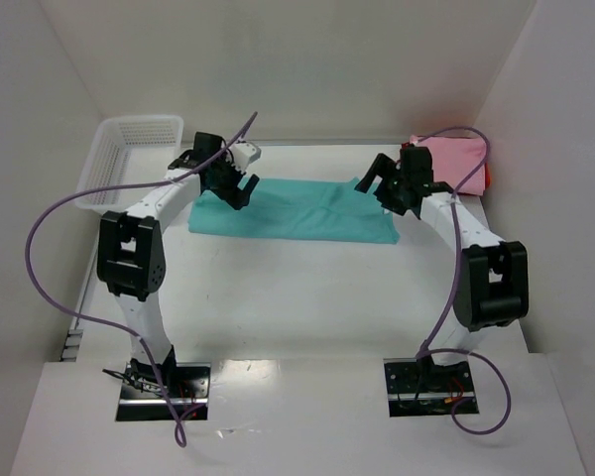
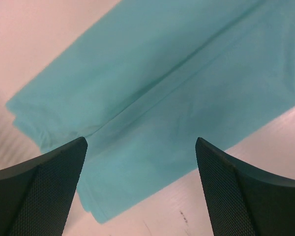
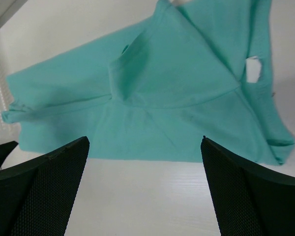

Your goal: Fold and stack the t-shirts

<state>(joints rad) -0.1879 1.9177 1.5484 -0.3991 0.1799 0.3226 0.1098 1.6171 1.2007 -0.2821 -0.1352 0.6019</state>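
Note:
A teal-green t-shirt (image 1: 297, 213) lies folded into a long strip across the middle of the table. My left gripper (image 1: 238, 191) hovers open over its left end; the left wrist view has the teal cloth (image 2: 162, 88) flat below my open left gripper (image 2: 141, 142), nothing between the fingers. My right gripper (image 1: 374, 184) hangs open over the right end. In the right wrist view the teal shirt (image 3: 152, 98) shows its collar and folded sleeve just beyond my empty right gripper (image 3: 145, 140). A folded pink t-shirt (image 1: 451, 157) rests at the back right on a red one (image 1: 488, 177), of which only an edge shows.
A white mesh basket (image 1: 109, 149) stands at the back left corner. White walls close in the table at the back and both sides. Purple cables loop off both arms. Bare tabletop (image 1: 297, 297) lies between the shirt and the arm bases.

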